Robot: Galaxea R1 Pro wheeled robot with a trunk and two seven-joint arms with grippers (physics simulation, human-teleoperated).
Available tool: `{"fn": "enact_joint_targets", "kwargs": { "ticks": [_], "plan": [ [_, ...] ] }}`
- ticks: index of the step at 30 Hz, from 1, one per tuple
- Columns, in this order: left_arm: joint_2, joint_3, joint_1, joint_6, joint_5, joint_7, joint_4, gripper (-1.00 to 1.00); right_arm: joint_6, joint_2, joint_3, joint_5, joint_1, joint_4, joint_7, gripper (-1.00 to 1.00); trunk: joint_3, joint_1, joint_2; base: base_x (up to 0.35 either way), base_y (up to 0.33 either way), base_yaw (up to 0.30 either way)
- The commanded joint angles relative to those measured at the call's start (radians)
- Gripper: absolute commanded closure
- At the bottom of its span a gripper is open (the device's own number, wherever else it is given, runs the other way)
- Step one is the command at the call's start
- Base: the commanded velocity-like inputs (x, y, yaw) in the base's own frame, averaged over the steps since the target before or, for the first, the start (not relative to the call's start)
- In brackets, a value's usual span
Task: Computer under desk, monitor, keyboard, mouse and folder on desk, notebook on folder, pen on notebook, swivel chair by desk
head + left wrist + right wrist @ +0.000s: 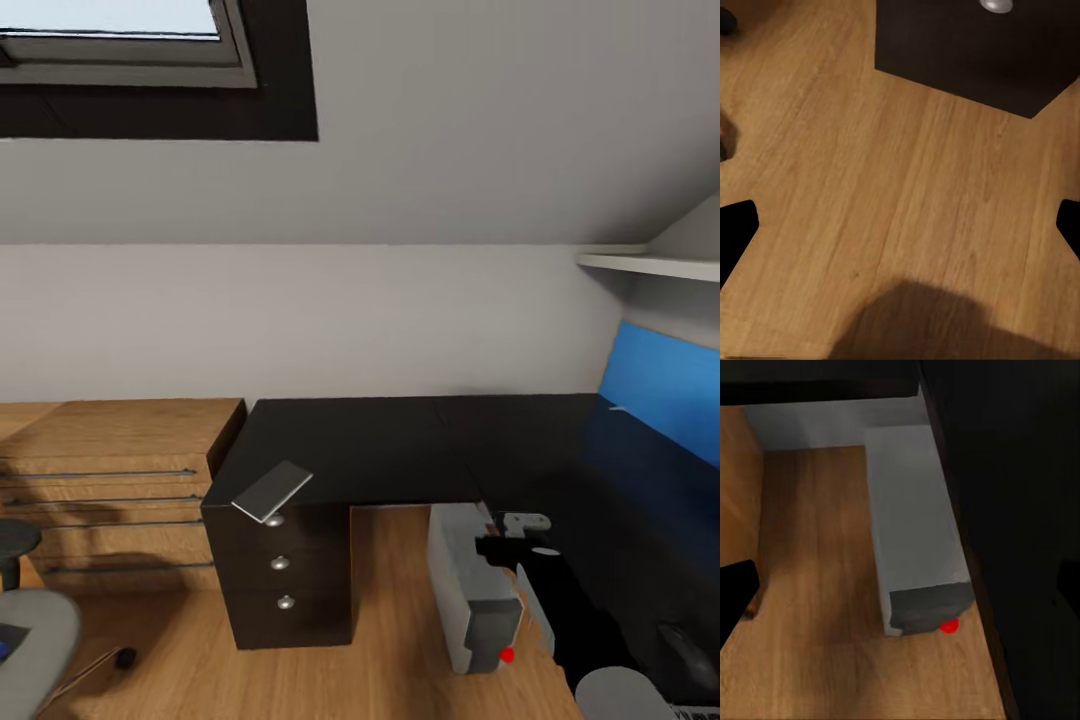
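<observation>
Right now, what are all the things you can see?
desk: one, glossy black, by the wall
drawer knobs: three, silver, desk's front
computer: one, light grey, on the floor, partly under the desk
flat slab: one, grey, desk corner above the drawers
blue panel: one, bright blue, desk's right end
oak chest: one, left of desk
swivel chair: one, grey, lower left
left fingers: two, black, apart, over floor
right fingers: two, black, apart, over computer
</observation>
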Motion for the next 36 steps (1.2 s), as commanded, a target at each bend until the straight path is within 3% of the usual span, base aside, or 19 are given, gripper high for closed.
{"fn": "enact_joint_targets", "kwargs": {
  "ticks": [1,6,15,19,25,31,36],
  "plan": [
    [0.000,0.000,0.000,-0.007,0.009,0.001,0.004,-1.00,-0.001,0.005,0.000,0.006,0.000,-0.001,0.000,-1.00,-0.002,0.000,-0.001,0.000,0.000,0.236],
    [-0.001,-0.001,0.000,-0.024,0.008,0.000,0.020,-1.00,-0.056,0.043,0.002,0.006,0.002,0.023,0.000,-1.00,-0.005,0.000,-0.001,0.000,0.000,0.237],
    [0.001,0.001,0.000,-0.030,0.008,-0.002,0.029,-1.00,-0.273,0.091,0.006,0.005,0.002,0.162,-0.025,-1.00,-0.010,0.000,-0.001,0.000,0.000,0.239],
    [0.003,0.000,0.000,-0.041,0.008,-0.003,0.045,-1.00,-0.429,0.103,0.006,0.006,0.002,0.290,-0.065,-1.00,-0.013,0.000,-0.001,0.000,0.000,0.248],
    [0.005,-0.003,0.000,-0.072,0.006,-0.002,0.088,-1.00,-0.683,0.108,0.009,0.006,0.002,0.560,-0.089,-1.00,-0.017,0.000,-0.001,0.000,0.000,0.250],
    [0.005,-0.004,0.000,-0.074,0.005,-0.001,0.123,-1.00,-0.803,0.118,0.007,0.005,0.002,0.747,-0.092,-1.00,-0.021,0.000,-0.001,0.000,0.000,0.251],
    [0.004,-0.004,0.000,-0.075,0.005,-0.001,0.132,-1.00,-0.915,0.121,0.005,0.004,0.002,0.861,-0.092,-1.00,-0.008,-0.019,0.034,0.000,0.000,0.251]
  ]
}}
